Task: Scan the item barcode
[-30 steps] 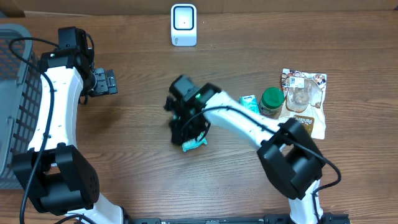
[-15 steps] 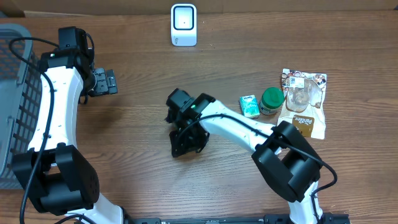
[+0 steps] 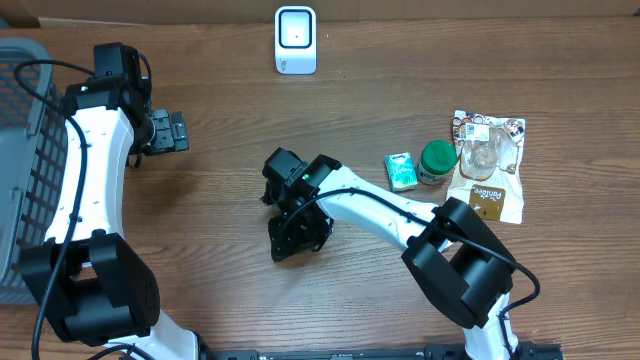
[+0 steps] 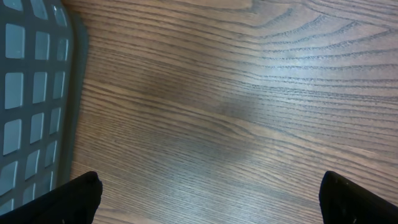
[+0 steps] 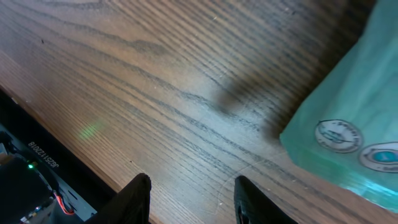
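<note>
The wooden table (image 3: pixel 200 220) carries the whole work area, laid out so that each station falls within reach of one arm. The grey basket (image 3: pixel 20 150) at the left edge of the overhead view sits beside the left arm (image 3: pixel 90 170), presumably as a bin for finished goods. The waiting stock, a clear bag (image 3: pixel 488 165), a green-lidded jar (image 3: pixel 437 162) and a small green box (image 3: pixel 401 171), is clustered at the right, near the base of the right arm (image 3: pixel 380 205). The white scanner (image 3: pixel 295 40) stands at top centre, facing the bare middle of the table, where an item can be presented to it. The left arm rises from lower left to upper left, then turns its wrist rightward; the left gripper (image 3: pixel 183 131) hovers over bare wood, fingers spread fully wide and holding nothing, and reads as parked. The right arm reaches diagonally from lower right to the centre of the frame, wrist bent down so that the right gripper (image 5: pixel 189 199) hangs low over the table. Its fingers stand moderately apart with only wood grain between them. The teal packet (image 5: pixel 348 118), the likely item for scanning, lies flat at the right edge of the right wrist view, just beside the fingers and outside their gap; from overhead the gripper hides it. No barcode shows, and the packet lies well apart from the scanner, so the scan appears not yet done.
</note>
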